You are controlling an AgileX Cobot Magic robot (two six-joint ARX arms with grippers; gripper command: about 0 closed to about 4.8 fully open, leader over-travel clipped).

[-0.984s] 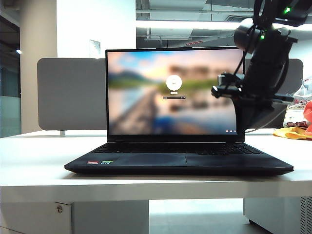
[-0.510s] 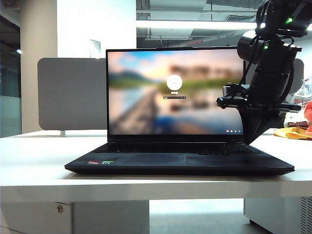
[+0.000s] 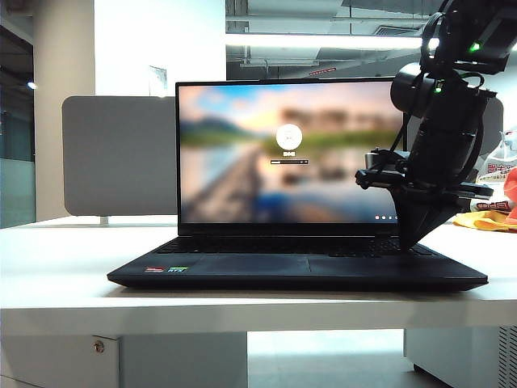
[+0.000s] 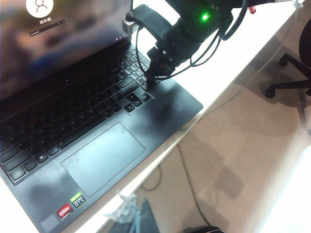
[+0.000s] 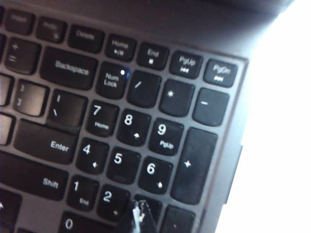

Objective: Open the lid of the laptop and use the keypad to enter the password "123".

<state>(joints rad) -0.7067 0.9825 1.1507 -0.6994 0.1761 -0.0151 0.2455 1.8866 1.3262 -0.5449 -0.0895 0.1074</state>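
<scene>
Right tool: I see the right tool with its tips pressed together, nothing held, pointing down onto the keypad, on the key just beside 2.
Left tool: I cannot see it in any view.
Laptop: the laptop sits on the desk under my right tool.
Lid: the lid stands upright just behind that tool, login screen lit.

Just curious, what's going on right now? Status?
Right gripper shut, tip on keypad at the 3 key. Left gripper unseen. Lid open, login showing. Nothing in the way.
</scene>
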